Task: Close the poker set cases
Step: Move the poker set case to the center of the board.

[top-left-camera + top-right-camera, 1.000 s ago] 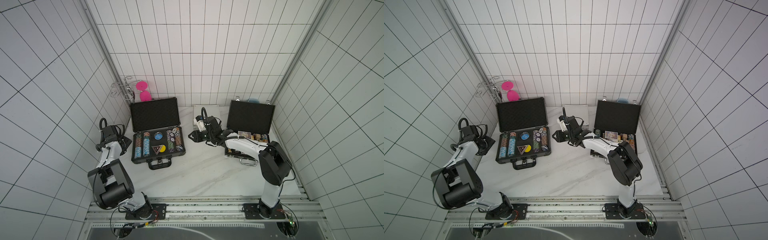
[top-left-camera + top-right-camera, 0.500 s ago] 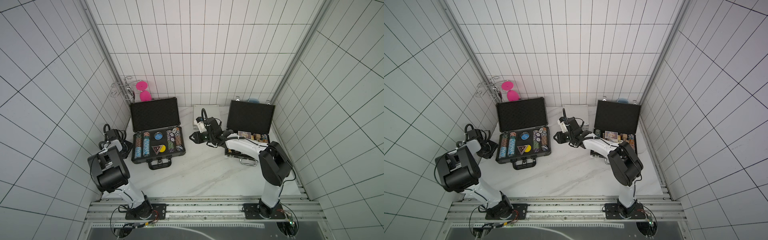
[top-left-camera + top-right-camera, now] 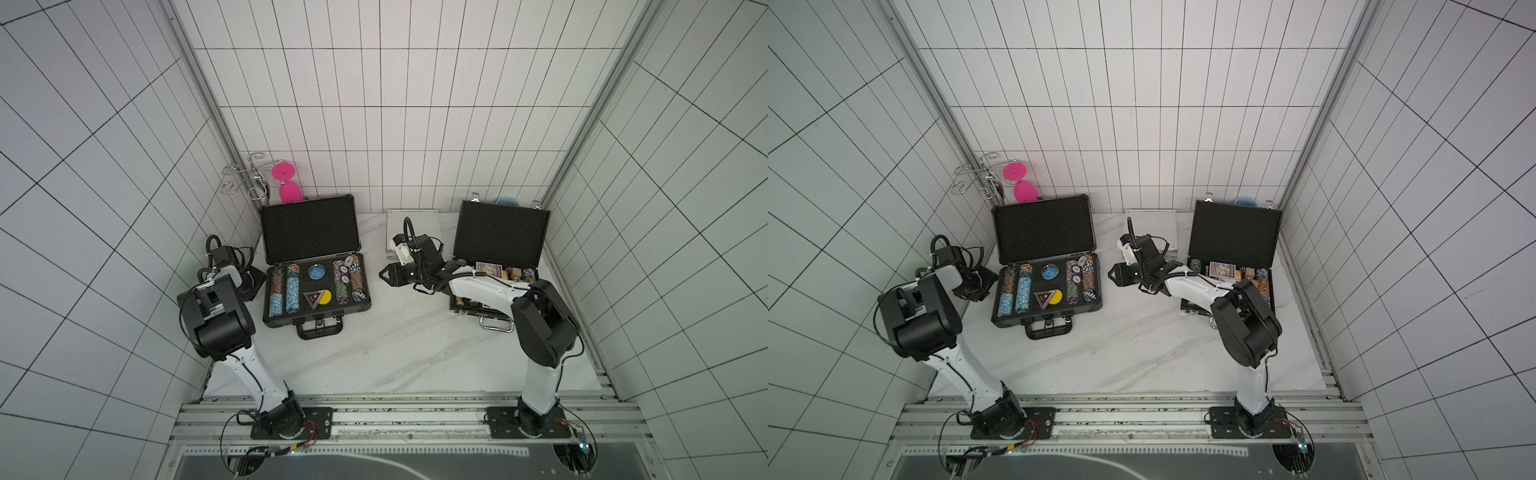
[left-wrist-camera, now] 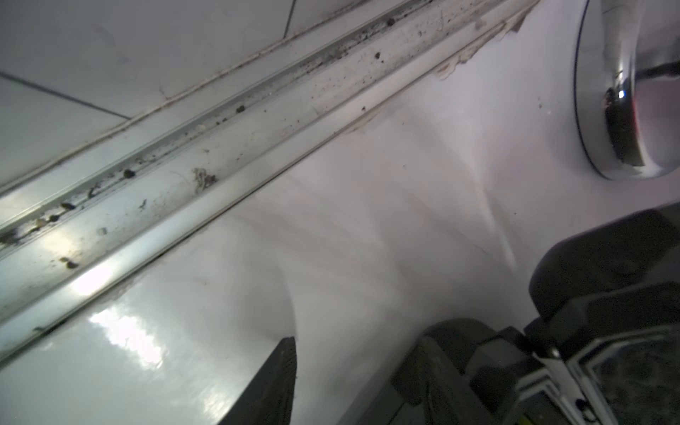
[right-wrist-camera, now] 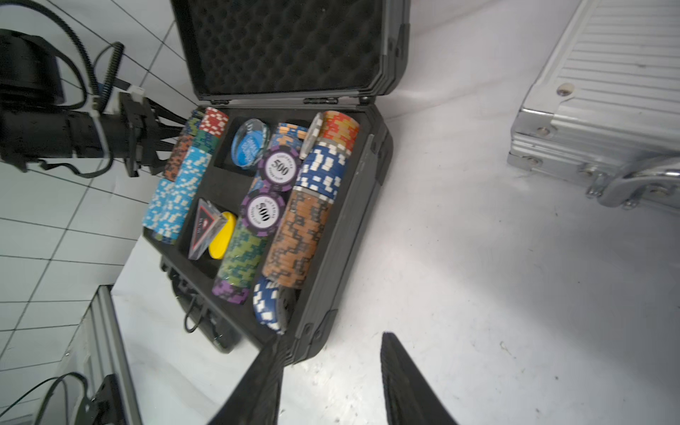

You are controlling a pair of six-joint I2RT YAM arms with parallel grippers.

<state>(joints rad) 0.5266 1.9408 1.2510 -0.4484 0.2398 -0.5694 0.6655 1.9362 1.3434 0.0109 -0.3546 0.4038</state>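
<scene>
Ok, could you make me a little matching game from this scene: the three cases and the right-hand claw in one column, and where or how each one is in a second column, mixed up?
Things:
1. silver case
2. dark grey case
3. black case
4. right gripper

Places and states:
A. lid up, base partly under the right arm
B. jaws apart, holding nothing
C. shut, at the back between the other two cases
D. lid up, rows of chips showing, nearest the left arm

Pairs: 1-C, 2-D, 3-A, 4-B.
</scene>
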